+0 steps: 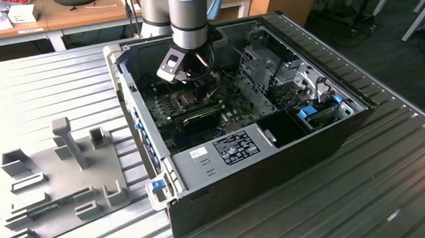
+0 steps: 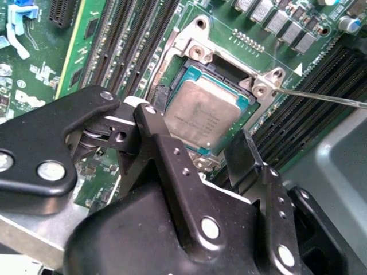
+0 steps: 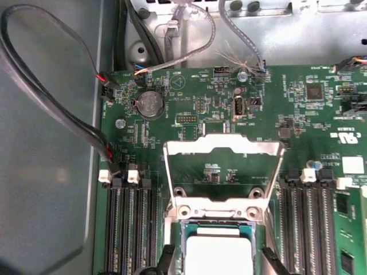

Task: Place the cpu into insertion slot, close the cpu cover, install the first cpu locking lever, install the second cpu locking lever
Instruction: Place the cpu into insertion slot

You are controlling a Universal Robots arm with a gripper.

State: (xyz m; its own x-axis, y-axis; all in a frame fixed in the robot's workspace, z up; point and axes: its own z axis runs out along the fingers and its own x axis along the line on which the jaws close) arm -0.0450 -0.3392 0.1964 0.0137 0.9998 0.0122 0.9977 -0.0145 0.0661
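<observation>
cpu (image 2: 198, 117) in insertion slot (image 2: 195, 71), cpu cover (image 3: 223, 144) upright, memory slots (image 3: 129, 229) flanking

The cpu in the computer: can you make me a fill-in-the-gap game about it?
1. The insertion slot holds the ____.
2. The cpu cover is ____, not shut over the chip.
3. The tool has one black finger on each ____ of the cpu.
4. The circuit board is coloured ____.
Missing words: cpu; open; side; green.
</observation>
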